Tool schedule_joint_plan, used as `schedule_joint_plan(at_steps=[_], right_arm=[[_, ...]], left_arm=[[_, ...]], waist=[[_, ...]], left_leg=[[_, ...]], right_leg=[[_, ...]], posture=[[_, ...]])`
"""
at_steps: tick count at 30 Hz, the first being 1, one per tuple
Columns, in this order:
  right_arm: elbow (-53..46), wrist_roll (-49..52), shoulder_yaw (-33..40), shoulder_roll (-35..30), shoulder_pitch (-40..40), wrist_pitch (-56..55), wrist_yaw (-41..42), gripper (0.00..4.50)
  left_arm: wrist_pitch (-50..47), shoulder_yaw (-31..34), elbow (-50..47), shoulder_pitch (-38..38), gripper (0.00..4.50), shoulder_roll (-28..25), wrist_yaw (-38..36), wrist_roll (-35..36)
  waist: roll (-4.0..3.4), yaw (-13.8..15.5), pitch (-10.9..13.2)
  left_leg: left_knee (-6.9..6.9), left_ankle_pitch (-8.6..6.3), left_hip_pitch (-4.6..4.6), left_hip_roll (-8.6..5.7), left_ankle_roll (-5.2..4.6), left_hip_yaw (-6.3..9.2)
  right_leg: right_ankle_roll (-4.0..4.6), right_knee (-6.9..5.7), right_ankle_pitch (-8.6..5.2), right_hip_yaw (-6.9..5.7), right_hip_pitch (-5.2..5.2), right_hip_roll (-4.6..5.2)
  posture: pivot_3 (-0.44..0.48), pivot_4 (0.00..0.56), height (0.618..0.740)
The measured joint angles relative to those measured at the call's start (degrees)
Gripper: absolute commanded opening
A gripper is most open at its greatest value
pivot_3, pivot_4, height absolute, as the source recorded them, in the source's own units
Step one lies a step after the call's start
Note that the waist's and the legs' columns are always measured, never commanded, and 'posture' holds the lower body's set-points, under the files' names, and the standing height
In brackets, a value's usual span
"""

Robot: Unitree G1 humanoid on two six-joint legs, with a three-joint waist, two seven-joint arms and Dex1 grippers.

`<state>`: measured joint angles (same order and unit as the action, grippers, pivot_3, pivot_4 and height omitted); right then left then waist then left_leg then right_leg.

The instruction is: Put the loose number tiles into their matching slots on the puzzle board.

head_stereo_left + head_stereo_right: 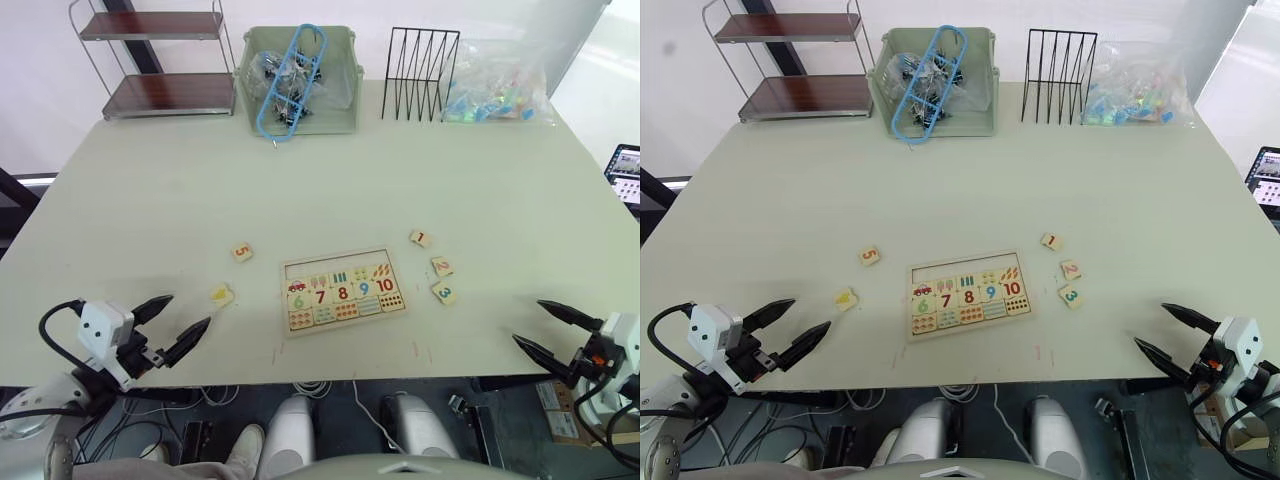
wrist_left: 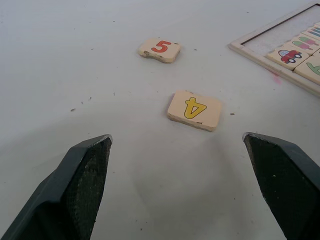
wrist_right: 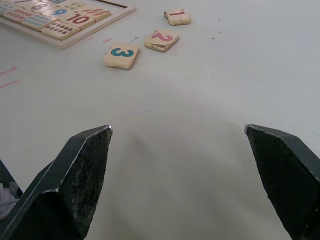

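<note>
left gripper (image 1: 173, 331) open, tile 4 (image 2: 194, 110) ahead | right gripper (image 1: 555, 330) open, tile 3 (image 3: 121, 55) ahead

five loose number tiles (image 1: 241, 252), one puzzle board (image 1: 343, 291)

Loose tiles (image 3: 120, 55) read 1–5; puzzle board (image 1: 341, 292) shows 6–10
</note>
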<state>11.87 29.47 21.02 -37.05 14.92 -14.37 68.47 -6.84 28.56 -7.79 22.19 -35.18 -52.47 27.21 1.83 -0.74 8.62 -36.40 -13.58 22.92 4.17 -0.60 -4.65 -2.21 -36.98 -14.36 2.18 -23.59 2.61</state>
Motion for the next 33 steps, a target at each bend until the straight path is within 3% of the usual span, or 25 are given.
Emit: schedule_joint_plan(at_steps=[20, 33], right_arm=[[-4.6, 0.0, 0.0, 1.2, 1.3, 2.5, -2.8, 4.45], [-9.2, -1.0, -3.4, 1.8, -6.0, 7.8, -8.4, 4.45]], left_arm=[[2.8, -1.6, 1.9, -2.3, 4.50, -0.1, -0.3, -1.2], [4.0, -2.3, 5.1, -8.7, 4.50, -3.2, -3.0, -2.2]], waist=[[0.00, 0.0, 0.0], [-0.01, 0.0, 0.0]], left_leg=[[-0.06, 0.00, -0.04, 0.00, 0.00, 0.00], [-0.62, 0.00, -0.08, 0.02, 0.00, 0.03]], right_leg=[[0.00, -0.10, 0.01, 0.00, 0.04, -0.03], [0.00, -0.79, -0.01, 0.04, 0.01, -0.05]], posture=[[0.000, 0.150, 0.740], [0.000, 0.150, 0.740]])
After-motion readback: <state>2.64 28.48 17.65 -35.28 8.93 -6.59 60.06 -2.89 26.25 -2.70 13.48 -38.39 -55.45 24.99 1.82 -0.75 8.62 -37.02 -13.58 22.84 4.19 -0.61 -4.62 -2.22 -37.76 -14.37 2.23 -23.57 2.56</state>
